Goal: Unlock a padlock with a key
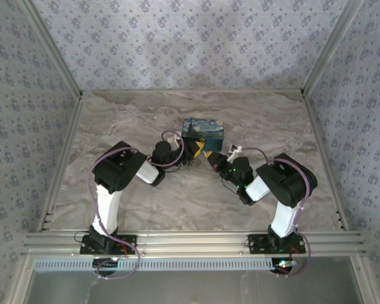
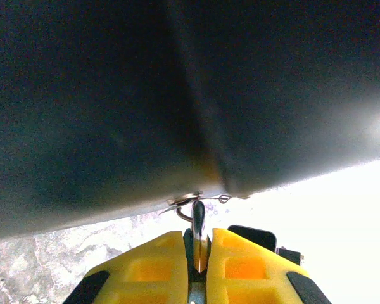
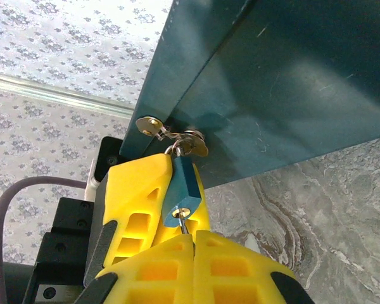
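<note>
In the top view, soft, even light is spread over the table (image 1: 114, 126), and a faint grey shadow is cast on the wall (image 1: 190, 57) at upper centre. The left wrist view is poorly exposed: its upper part is taken by the dark, defocused tin box (image 2: 114, 95), while the lower right is blown out to white, possibly by glare off the table. In the right wrist view the padlock (image 3: 179, 190) is rendered sharply, and the right gripper (image 3: 189, 237) at the bottom edge is slightly softened.

Blue tin (image 1: 202, 130) on marble table (image 1: 126, 120).
</note>
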Robot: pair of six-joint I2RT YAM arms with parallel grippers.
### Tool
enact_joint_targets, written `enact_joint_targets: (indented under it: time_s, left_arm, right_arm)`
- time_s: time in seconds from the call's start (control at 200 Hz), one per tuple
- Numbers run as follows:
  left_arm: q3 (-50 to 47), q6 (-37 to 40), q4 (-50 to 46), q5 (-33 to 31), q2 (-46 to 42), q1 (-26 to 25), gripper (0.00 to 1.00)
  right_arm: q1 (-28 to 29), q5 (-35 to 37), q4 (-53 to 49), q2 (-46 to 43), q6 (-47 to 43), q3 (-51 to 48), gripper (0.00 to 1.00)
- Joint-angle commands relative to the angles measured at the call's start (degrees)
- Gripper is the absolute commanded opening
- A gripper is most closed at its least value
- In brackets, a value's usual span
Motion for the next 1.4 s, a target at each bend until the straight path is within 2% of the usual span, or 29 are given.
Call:
enact_joint_targets:
  time_s: [0.0, 0.255, 0.44, 0.66, 0.914, 1.004, 1.259, 1.394]
  left_arm:
    - [1.0, -0.75, 5.22, 1.01, 0.62, -1.16, 0.0]
    - [1.3, -1.23, 6.37, 0.95, 0.9, -1.76, 0.0]
    - [1.52, -1.34, 6.79, 1.12, 0.64, -1.88, 0.0]
    - [1.43, -1.37, 6.97, 1.19, 0.33, -1.85, 0.0]
    - [1.35, -1.6, 6.97, 1.52, -0.26, -1.9, 0.0]
    - [1.26, -1.54, 7.01, 1.59, -0.71, -1.9, 0.0]
    - [1.04, -1.54, 6.98, 1.91, -1.3, -1.89, 0.0]
    - [0.99, -1.52, 6.97, 1.82, -1.25, -1.88, 0.0]
  right_arm:
    - [-0.37, 1.64, 1.58, 1.08, 0.53, 1.5, 0.0]
    - [0.16, 2.88, 1.56, 1.37, 0.51, 3.3, 0.0]
    - [0.69, 2.56, 1.57, 1.54, 4.44, 5.21, 0.0]
    - [1.48, 5.72, 1.57, 1.52, 11.27, 5.61, 0.0]
    - [1.79, 4.62, 1.59, 3.32, 12.87, 7.49, 0.0]
    - [2.04, 4.26, 1.59, 4.11, 9.97, 8.45, 0.0]
    - [1.37, 3.48, 1.59, 3.46, 9.18, 9.21, 0.0]
    - [2.12, 5.88, 0.6, 0.49, 2.73, 8.2, 0.0]
